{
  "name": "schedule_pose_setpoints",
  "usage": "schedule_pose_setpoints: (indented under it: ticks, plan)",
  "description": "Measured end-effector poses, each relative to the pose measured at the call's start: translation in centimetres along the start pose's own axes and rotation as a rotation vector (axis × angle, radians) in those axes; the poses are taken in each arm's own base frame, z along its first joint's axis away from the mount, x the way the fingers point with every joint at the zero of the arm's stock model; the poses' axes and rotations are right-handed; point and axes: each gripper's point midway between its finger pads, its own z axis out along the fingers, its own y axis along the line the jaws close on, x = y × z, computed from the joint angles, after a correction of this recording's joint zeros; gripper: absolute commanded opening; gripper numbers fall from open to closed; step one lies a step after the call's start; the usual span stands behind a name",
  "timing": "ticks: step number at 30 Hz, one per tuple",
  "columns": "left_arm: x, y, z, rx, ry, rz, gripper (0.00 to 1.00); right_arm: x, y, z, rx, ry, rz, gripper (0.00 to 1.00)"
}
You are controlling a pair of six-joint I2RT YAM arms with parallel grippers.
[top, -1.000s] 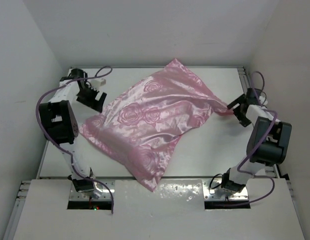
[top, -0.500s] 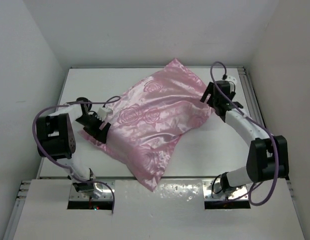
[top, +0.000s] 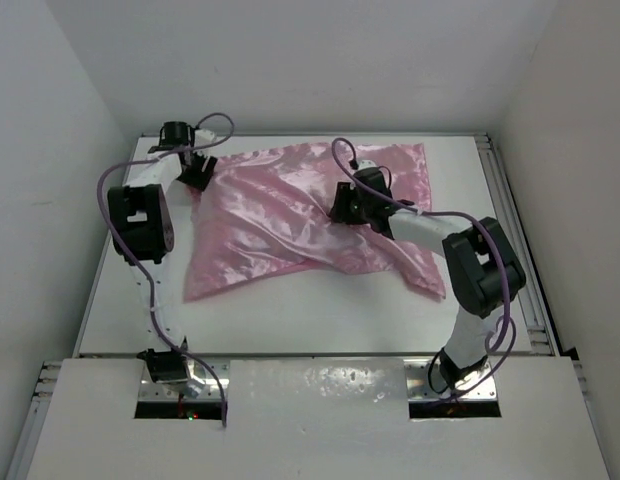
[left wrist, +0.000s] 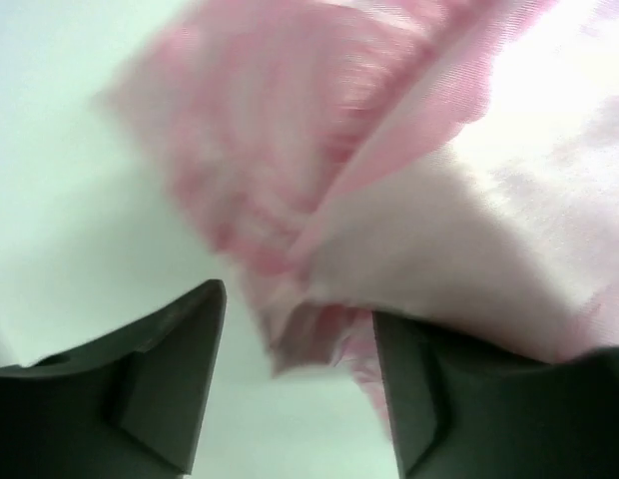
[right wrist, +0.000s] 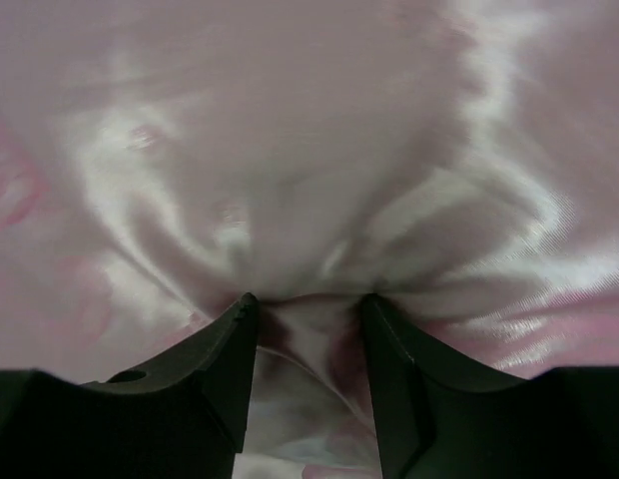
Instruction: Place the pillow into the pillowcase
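White walls (top: 290,60) enclosed a white table (top: 320,310). The pillowcase (top: 280,215), shiny pink and rumpled, lay across the table's far half. The right gripper (right wrist: 307,299) stood part open over a puckered fold mid-cloth. The left gripper (left wrist: 298,299) straddled an edge, fingers spread.

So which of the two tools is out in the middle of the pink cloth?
The right tool, part open over a fold of the pillowcase at its middle; the left tool is at its far left corner.
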Motion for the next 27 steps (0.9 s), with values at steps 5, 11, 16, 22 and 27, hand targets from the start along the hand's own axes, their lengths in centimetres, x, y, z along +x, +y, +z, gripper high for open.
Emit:
schedule_pose_setpoints:
  ticks: [5,11,16,22,27]
  plan:
    - [-6.9,4.1,-2.0,-0.177,-0.159,-0.024,1.00,0.2,4.0,-0.7,-0.152,0.031,0.003,0.65]
    - [-8.3,3.6,-10.9,-0.102,-0.332,-0.085,1.00,-4.8,1.6,-2.4,-0.145,0.009,0.118,0.87]
    - [-2.4,2.2,-19.4,-0.032,-0.327,-0.039,0.46,-11.4,-9.5,-3.1,0.037,-0.095,0.369,0.33]
    - [10.5,-7.8,-16.5,0.210,-0.061,-0.019,0.84,-9.4,-21.0,-0.4,0.336,-0.097,0.586,0.64]
    - [18.1,-13.6,-14.6,0.334,0.133,-0.032,1.00,-9.0,-24.9,2.2,0.493,-0.078,0.601,0.76]
